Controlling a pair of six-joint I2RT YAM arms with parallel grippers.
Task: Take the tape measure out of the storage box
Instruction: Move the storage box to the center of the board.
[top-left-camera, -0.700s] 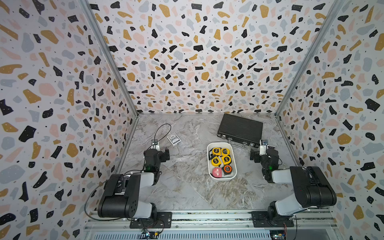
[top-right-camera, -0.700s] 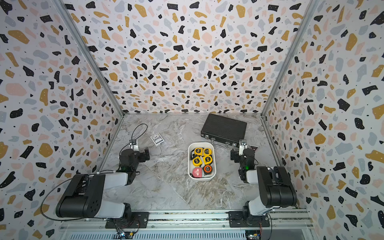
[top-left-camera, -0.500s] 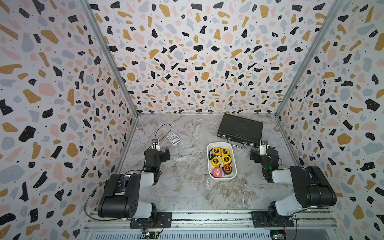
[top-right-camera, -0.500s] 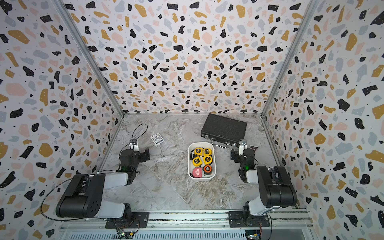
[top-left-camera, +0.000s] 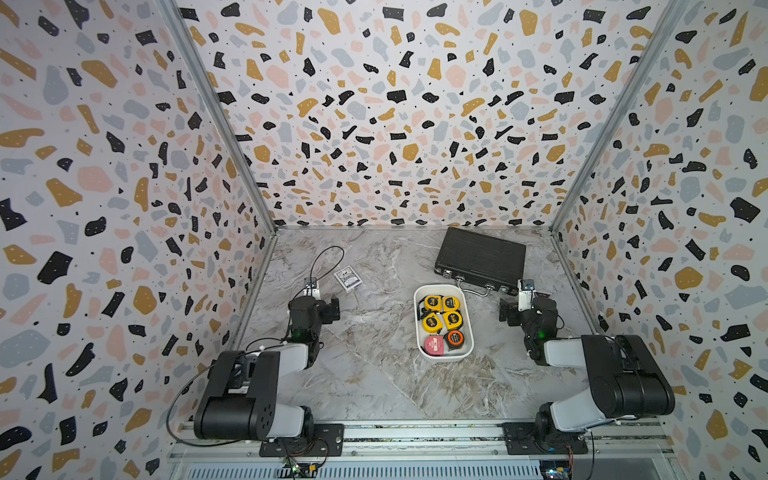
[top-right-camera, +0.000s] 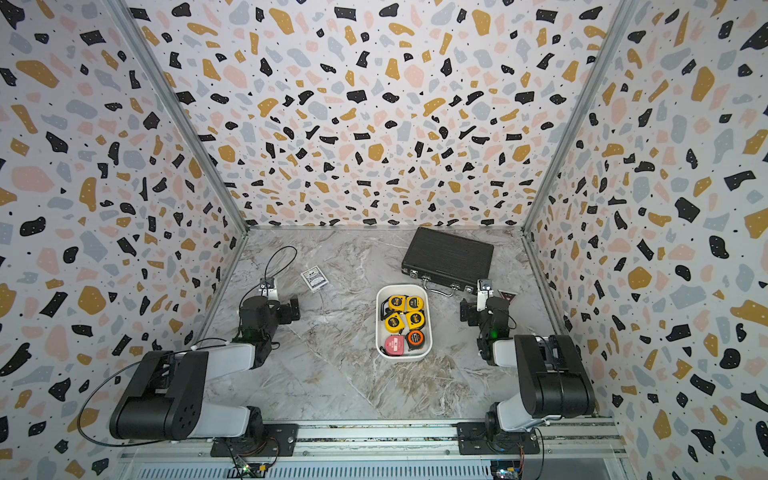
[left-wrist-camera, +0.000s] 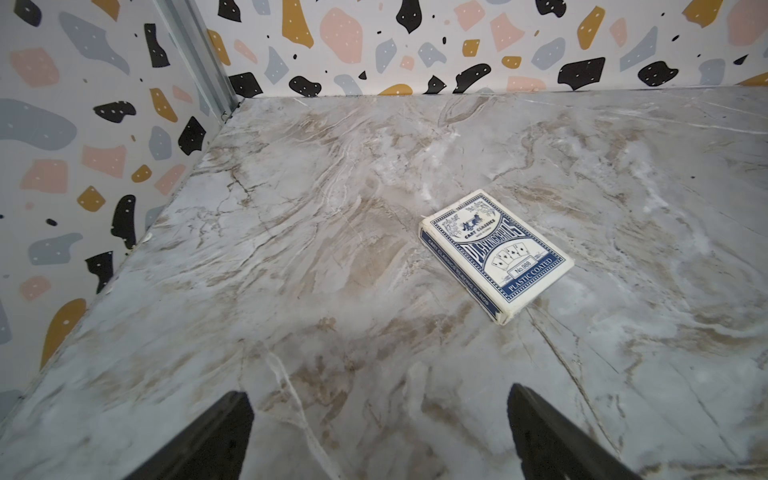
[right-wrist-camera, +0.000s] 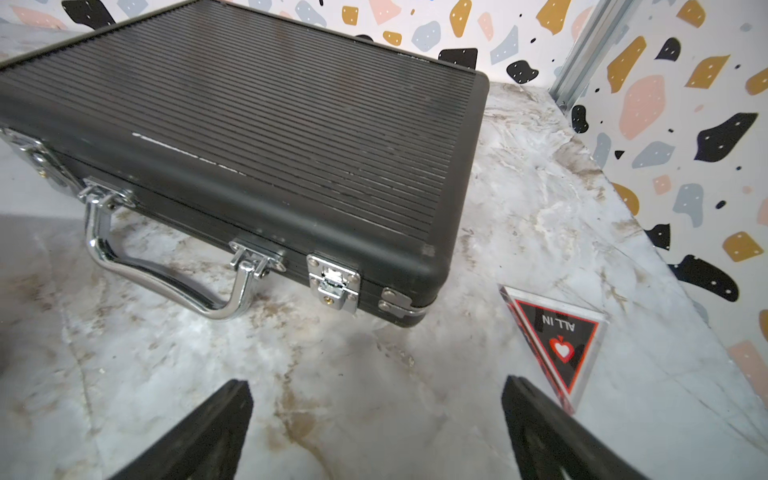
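Left end effector (left-wrist-camera: 377, 392): jaws spread wide, nothing gripped, held low over the desk (left-wrist-camera: 291, 249). Right end effector (right-wrist-camera: 375, 381): also spread wide, empty. The storage box (top-left-camera: 417, 328) is seen in both top views on the desk between the two end effectors, nearer the right one, touched by neither. Six tape measures (top-left-camera: 432, 323) are packed inside it: four yellow, one orange-black, one pink. A card pack (left-wrist-camera: 496, 253) is located ahead of the left end effector. A black case (right-wrist-camera: 249, 137) and a triangular "ALL IN" plaque (right-wrist-camera: 557, 345) are located ahead of the right.
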